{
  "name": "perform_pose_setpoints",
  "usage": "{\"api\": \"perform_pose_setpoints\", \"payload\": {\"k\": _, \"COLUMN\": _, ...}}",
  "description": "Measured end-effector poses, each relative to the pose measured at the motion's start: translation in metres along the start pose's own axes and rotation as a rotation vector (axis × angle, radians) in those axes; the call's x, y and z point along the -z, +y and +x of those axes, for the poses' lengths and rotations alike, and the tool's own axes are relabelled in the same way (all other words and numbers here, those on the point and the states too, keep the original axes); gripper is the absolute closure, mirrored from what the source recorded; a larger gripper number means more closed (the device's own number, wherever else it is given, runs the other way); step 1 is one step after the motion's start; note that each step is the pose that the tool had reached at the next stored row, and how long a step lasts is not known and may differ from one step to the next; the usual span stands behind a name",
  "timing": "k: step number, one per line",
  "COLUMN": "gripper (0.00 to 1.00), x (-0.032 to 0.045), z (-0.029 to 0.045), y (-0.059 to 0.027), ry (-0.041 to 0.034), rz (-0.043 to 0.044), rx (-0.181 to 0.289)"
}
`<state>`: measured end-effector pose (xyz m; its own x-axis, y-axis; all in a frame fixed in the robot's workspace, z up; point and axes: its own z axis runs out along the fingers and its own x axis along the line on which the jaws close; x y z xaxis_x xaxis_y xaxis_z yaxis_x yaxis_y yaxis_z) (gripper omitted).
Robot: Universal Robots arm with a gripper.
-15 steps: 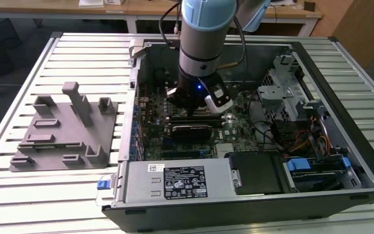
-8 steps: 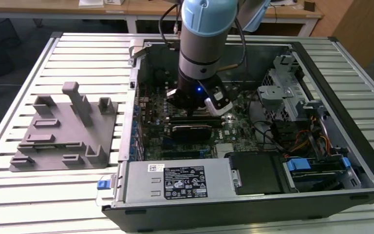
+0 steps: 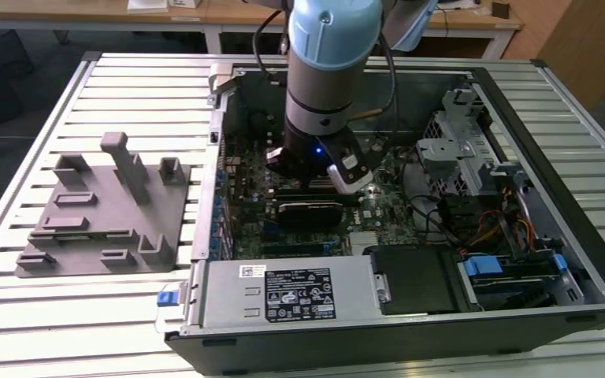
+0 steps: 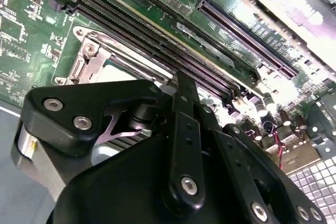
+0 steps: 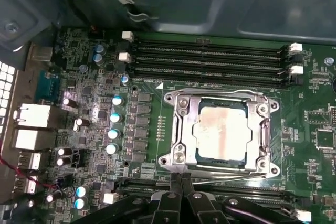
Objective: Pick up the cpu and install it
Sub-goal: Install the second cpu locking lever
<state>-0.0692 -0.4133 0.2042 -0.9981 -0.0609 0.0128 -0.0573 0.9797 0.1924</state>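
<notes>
Black gripper linkage (image 5: pixel 181 203) fills the foreground of both wrist views; its fingers (image 5: pixel 181 182) appear pressed together, pinching nothing, just beside the socket (image 5: pixel 220 132). Exterior view, left to right: grey holder (image 3: pixel 103 209) on the slatted table (image 3: pixel 29 315), open computer case (image 3: pixel 554 236), arm (image 3: pixel 329 71) reaching down over the motherboard (image 3: pixel 250 181). First wrist view, left to right: capacitors (image 5: pixel 115 116), socket frame, memory slots (image 5: pixel 210 59) beyond it. Within the frame lies the cpu (image 5: pixel 220 129), flat, pale top up, seemingly seated. By judgement it is light, rigid, smooth and fragile underneath; opposite edges offer the safest hold.
</notes>
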Motion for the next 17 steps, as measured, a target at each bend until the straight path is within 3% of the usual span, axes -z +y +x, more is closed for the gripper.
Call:
{"api": "perform_pose_setpoints", "payload": {"k": 5, "gripper": 0.89, "x": -0.0014, "z": 0.0031, "y": -0.0029, "ry": -0.0005, "rz": -0.0088, "rx": 0.0}}
{"api": "perform_pose_setpoints", "payload": {"k": 8, "gripper": 0.89, "x": -0.0028, "z": 0.0061, "y": -0.0032, "ry": -0.0011, "rz": -0.0183, "rx": 0.001}}
{"api": "perform_pose_setpoints", "payload": {"k": 12, "gripper": 0.89, "x": -0.0064, "z": 0.0079, "y": -0.0038, "ry": -0.002, "rz": -0.037, "rx": 0.001}}
{"api": "perform_pose_setpoints", "payload": {"k": 17, "gripper": 0.89, "x": -0.0101, "z": 0.0084, "y": -0.0044, "ry": -0.004, "rz": -0.0689, "rx": 0.002}}
